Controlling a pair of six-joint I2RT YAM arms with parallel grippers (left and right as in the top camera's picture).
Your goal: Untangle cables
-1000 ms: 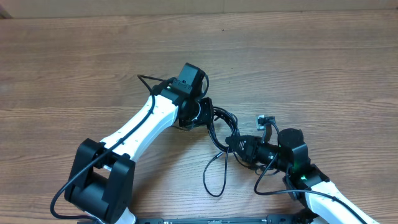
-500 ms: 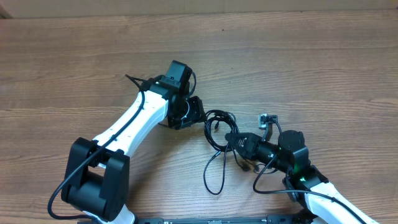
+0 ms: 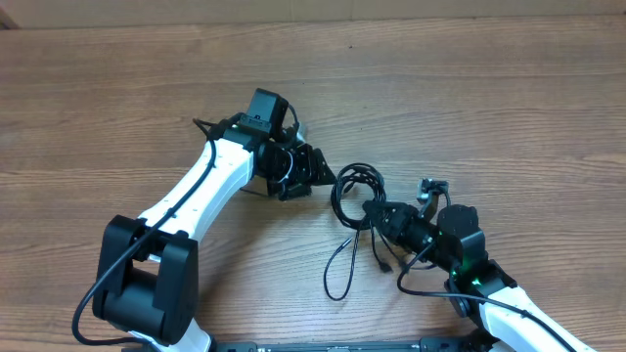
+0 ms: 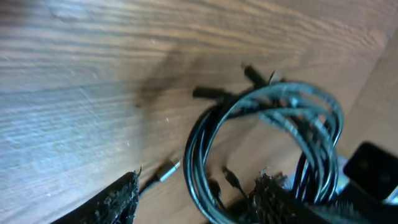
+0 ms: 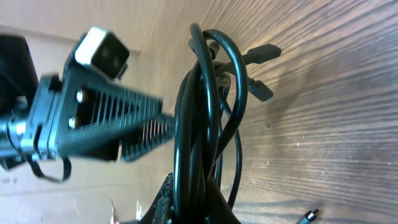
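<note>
The cables (image 3: 354,188) form a tangled black coil at the table's middle, with one long loop (image 3: 340,269) trailing toward the front edge. My right gripper (image 3: 376,212) is shut on the coil's right side; in the right wrist view the bundle (image 5: 198,112) rises straight out of its jaws (image 5: 202,208). My left gripper (image 3: 315,174) sits just left of the coil, open. In the left wrist view its fingers (image 4: 118,202) stand apart, with the coil's edge (image 4: 200,158) and a silver plug (image 4: 166,170) lying between them.
Bare wooden table (image 3: 509,108) lies all around. Loose plug ends (image 5: 264,53) stick out of the coil, and another plug (image 5: 308,215) lies on the wood. The left gripper's body (image 5: 93,118) is close beside the bundle in the right wrist view.
My left gripper has opened and let go of the coil. The right gripper, still holding the bundle, has shifted slightly toward the far side.
</note>
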